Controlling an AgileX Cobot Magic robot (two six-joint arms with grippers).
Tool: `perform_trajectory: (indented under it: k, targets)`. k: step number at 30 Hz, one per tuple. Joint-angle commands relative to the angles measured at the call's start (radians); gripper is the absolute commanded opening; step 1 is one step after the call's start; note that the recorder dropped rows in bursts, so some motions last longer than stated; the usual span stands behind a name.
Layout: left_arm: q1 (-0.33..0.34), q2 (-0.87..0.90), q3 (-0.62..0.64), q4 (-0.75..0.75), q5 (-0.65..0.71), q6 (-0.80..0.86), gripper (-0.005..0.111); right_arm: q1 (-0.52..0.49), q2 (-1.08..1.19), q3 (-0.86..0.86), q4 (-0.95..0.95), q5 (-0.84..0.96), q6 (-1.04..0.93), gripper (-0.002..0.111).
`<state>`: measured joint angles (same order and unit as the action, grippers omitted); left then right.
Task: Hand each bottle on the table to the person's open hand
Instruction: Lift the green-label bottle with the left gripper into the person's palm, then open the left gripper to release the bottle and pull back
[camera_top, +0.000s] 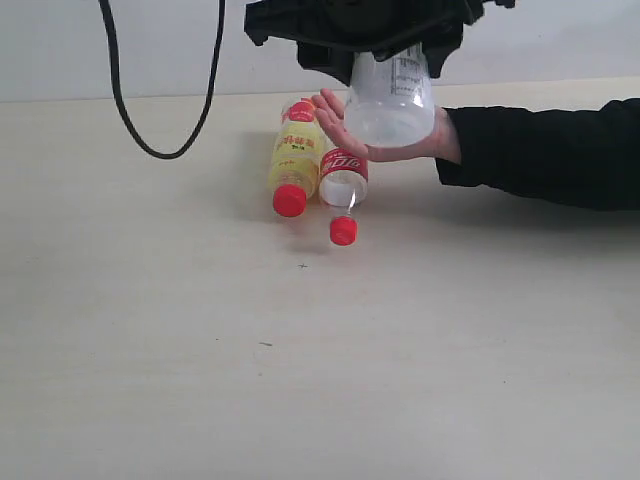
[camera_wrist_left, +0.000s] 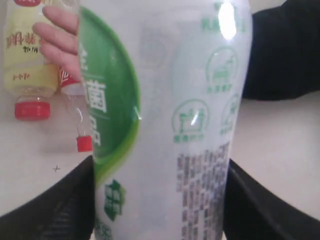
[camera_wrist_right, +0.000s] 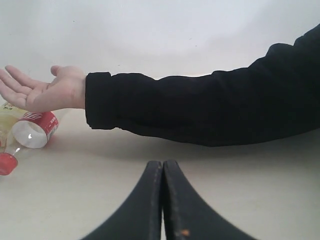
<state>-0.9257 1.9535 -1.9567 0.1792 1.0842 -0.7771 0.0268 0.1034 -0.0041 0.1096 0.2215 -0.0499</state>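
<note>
My left gripper (camera_top: 355, 38) hangs at the back, shut on a clear bottle with a green-white label (camera_top: 390, 100), which fills the left wrist view (camera_wrist_left: 165, 115). The bottle's base sits just over the person's open hand (camera_top: 340, 128), palm up. Beside the hand, two bottles lie on the table (camera_top: 300, 350): a yellow one with a red cap (camera_top: 295, 160) and a clear one with a red label (camera_top: 343, 180). The second green-white bottle is out of view. My right gripper (camera_wrist_right: 163, 167) is shut and empty, well above the table, short of the black sleeve (camera_wrist_right: 200, 110).
The person's black-sleeved arm (camera_top: 550, 150) reaches in from the right along the back of the table. A black cable (camera_top: 130, 110) loops down at the back left. Bare tabletop stretches across the front.
</note>
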Motion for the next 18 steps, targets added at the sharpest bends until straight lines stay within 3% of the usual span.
perform_trajectory:
  k: [1,18]
  targets:
    - [0.049,0.028,-0.007,-0.035,-0.118,-0.008,0.000,-0.004,0.002,0.004,-0.006,-0.006,-0.001,0.000]
    - [0.174,0.222,-0.008,-0.132,-0.379,-0.015,0.000,-0.004,0.002,0.004,-0.006,-0.006,-0.001,0.000]
